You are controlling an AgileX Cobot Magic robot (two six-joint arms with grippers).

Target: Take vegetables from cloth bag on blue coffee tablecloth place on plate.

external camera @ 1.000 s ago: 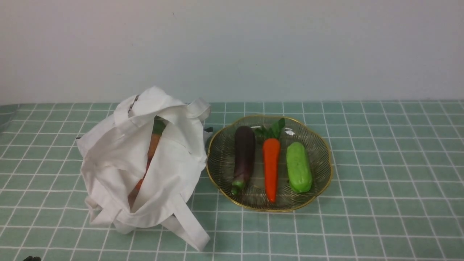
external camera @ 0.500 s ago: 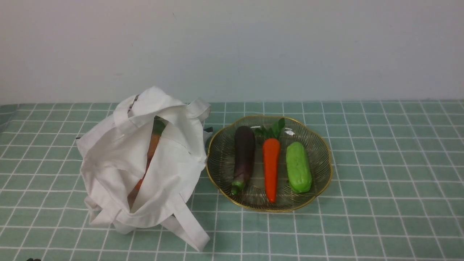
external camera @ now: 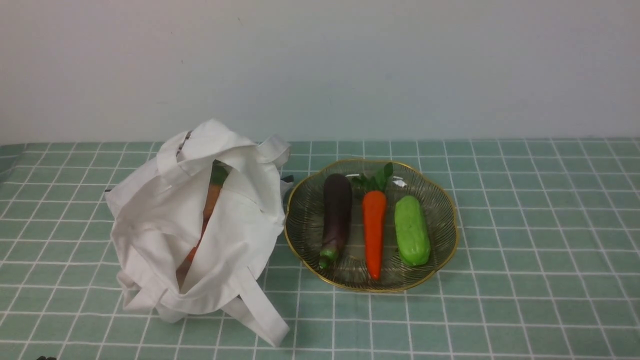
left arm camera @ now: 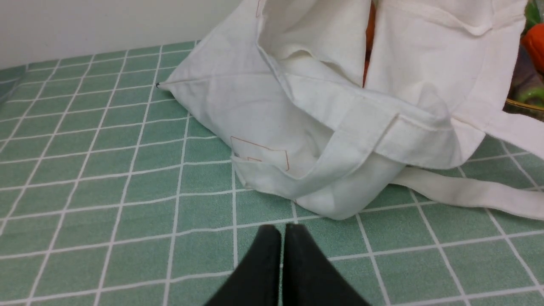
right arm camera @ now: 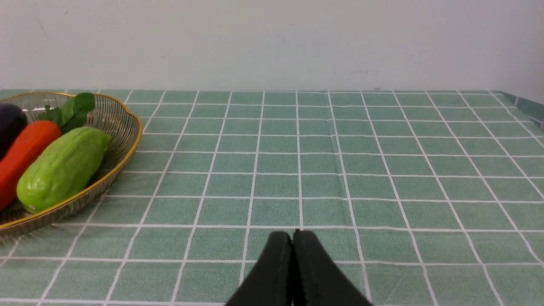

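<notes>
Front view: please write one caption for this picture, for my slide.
Eggplant, carrot and green vegetable lie on a gold-rimmed plate beside a white cloth bag.

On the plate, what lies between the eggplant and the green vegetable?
The carrot, between the eggplant and the green vegetable, in the front view.

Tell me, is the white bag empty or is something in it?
Not empty: through the mouth of the white bag, something orange-red with a green top shows inside.
</notes>
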